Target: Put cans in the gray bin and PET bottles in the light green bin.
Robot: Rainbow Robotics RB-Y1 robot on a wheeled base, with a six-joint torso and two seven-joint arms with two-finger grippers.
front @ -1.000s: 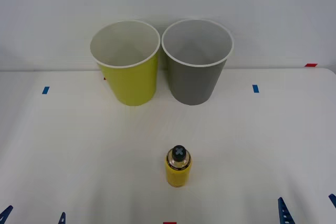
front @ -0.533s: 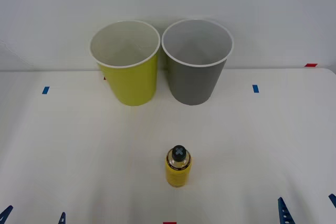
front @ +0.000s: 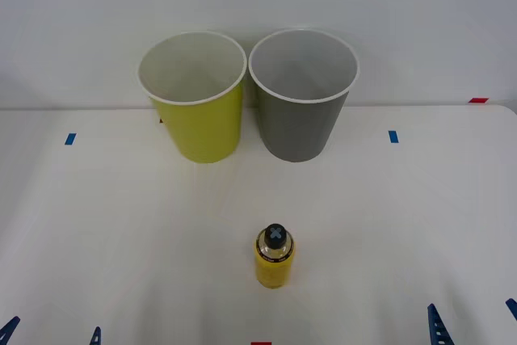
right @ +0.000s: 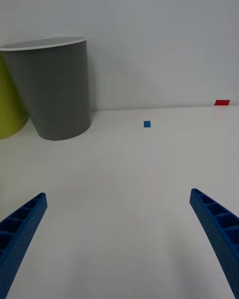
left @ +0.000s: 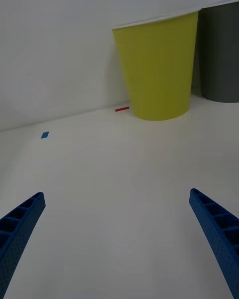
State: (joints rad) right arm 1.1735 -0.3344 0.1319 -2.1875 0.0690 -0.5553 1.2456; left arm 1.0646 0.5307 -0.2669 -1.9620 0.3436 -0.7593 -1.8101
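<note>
The light green bin (front: 196, 98) and the gray bin (front: 301, 94) stand upright side by side at the far edge of the white desk (front: 121, 224), close against the pale wall, the green one on the robot's left; the front view cannot settle whether their sides touch. Both are open at the top. The PET bottle (front: 275, 257) stands upright on the near middle of the desk, black cap up, well apart from both bins and roughly in line with the gap between them. The desk surface between the bottle and the bins is bare. Small blue tape marks (front: 70, 139) sit near the desk's left and right sides, and a red mark (front: 478, 100) lies at its far right corner.

The left claw (left: 119, 239) hovers low over the near left of the desk, its blue ribbed fingers spread wide apart, holding and touching nothing. The right claw (right: 119, 239) hovers over the near right of the desk, likewise spread wide and empty. Both are well apart from the bottle.

Compared with the earlier pictures, nothing has shifted: bins, bottle and fingertips lie in the same places.
</note>
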